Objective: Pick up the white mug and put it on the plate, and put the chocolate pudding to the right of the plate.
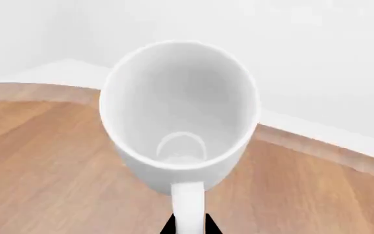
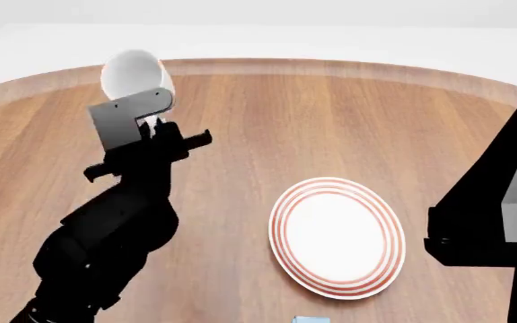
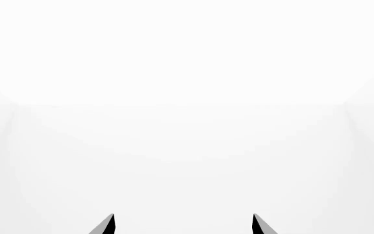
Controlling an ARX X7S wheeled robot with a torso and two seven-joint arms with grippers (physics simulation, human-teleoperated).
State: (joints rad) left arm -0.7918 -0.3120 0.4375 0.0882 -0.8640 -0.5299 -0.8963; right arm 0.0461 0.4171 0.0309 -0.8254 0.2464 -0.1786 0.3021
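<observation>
Toward the far-left edge of the round wooden tabletop [image 2: 330, 121], the left gripper [image 1: 188, 225] pinches the white mug [image 2: 132, 74] by its loop handle; in the left wrist view only two dark fingertips show, one on each side of the handle. From the head view the arm and a grey wrist block hide the mug's lower half, so whether it rests on the wood or hangs above it cannot be told. The mug is plain, glossy and unmarked, its mouth open and its inside bare.

Right of centre, toward the near edge, the plate [image 2: 285, 222] lies flat, white with red rings. A light-blue sliver [image 2: 308, 319] at the near edge is cut off and unreadable.

The right gripper [image 3: 183, 223] has its two tips spread on nothing, against blank white.
</observation>
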